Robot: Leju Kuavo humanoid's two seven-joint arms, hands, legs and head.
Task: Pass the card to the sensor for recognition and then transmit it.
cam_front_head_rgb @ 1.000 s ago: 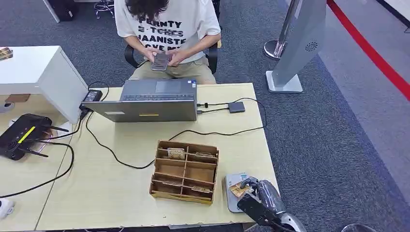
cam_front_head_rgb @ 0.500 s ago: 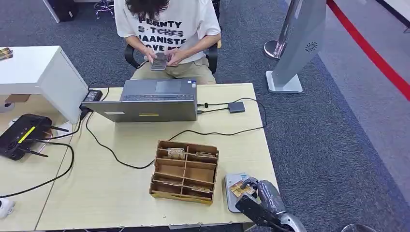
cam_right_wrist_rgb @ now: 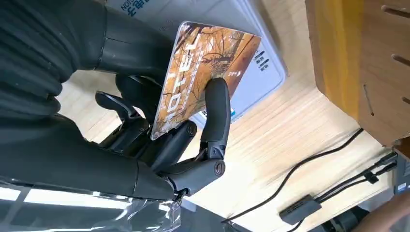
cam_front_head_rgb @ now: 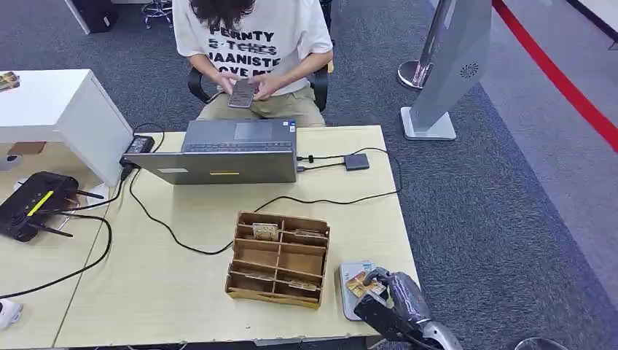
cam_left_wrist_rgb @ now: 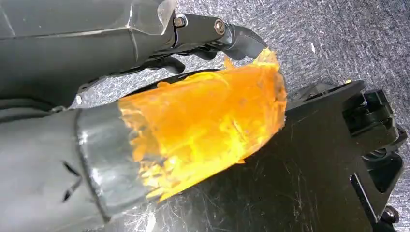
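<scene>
Right hand (cam_front_head_rgb: 390, 292) hovering at the near right corner of the desk (cam_front_head_rgb: 182, 277), fingers (cam_right_wrist_rgb: 216, 113) pinching the card (cam_right_wrist_rgb: 203, 72) — orange-brown, tree print, white lettering. Card tilting over the sensor (cam_right_wrist_rgb: 251, 63), a flat grey-white pad lying on the desk just beside the cardboard organizer (cam_front_head_rgb: 278, 259); touching or just above, cannot tell. In the head view, card (cam_front_head_rgb: 359, 284) showing over the pad (cam_front_head_rgb: 350, 288), thumb side pressing from behind.

Left hand (cam_left_wrist_rgb: 145, 121) hanging off the desk over grey carpet, thumb wrapped in orange tape; fingers (cam_left_wrist_rgb: 222, 34) curling inward, nothing seen between them — closed or not, cannot tell.

Organizer standing mid-desk, a few cards sitting in its far compartments. Laptop (cam_front_head_rgb: 226, 153) lying open at the far edge, black cables (cam_front_head_rgb: 328, 198) trailing from it across the desk to a small grey adapter (cam_front_head_rgb: 356, 161). Person (cam_front_head_rgb: 251, 51) sitting behind the laptop in a white printed shirt, both hands holding a phone (cam_front_head_rgb: 241, 93). Black router (cam_front_head_rgb: 33, 204) resting on the adjoining desk to the left.
</scene>
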